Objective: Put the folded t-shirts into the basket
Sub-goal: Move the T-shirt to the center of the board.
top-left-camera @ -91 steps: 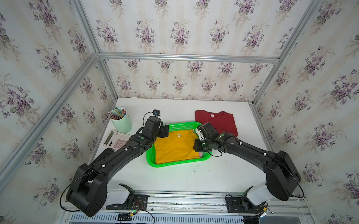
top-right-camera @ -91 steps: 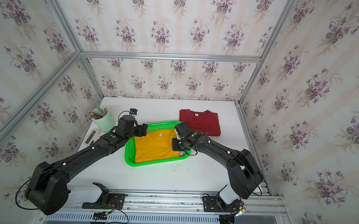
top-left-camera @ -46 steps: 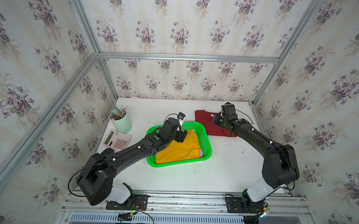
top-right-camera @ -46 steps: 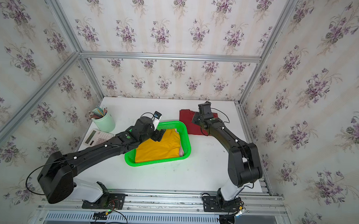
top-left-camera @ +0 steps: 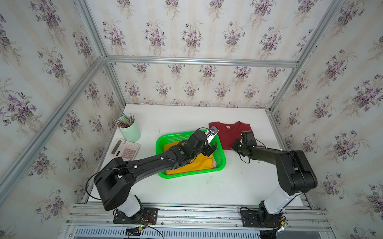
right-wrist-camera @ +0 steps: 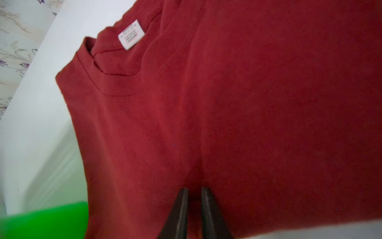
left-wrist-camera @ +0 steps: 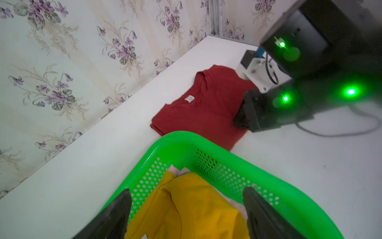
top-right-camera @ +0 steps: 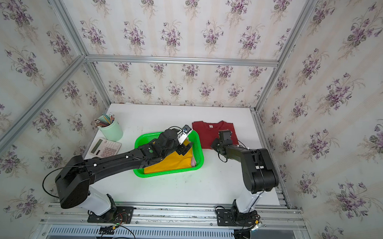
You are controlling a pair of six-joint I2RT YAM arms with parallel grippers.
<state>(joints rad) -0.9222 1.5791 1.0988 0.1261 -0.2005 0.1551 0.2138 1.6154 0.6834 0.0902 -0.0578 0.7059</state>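
Over the green basket (top-left-camera: 221, 158), at the end nearest the dark red t-shirt (right-wrist-camera: 248, 103), your left gripper (left-wrist-camera: 186, 191) hangs with its jaws spread wide and nothing between them. Beneath it the mustard t-shirt (top-left-camera: 197, 163) lies in the basket on top of the pink t-shirt (left-wrist-camera: 173, 169), of which you see only an edge. The dark red t-shirt lies on the desk (top-left-camera: 205, 191) just beside the basket. Your right gripper (right-wrist-camera: 194, 190) is clenched on a small pinch of its cloth near the front edge.

Matte black arms (top-left-camera: 153, 162) with white base links (top-left-camera: 129, 205), loose black cables (left-wrist-camera: 330, 135), green lights (left-wrist-camera: 350, 91).
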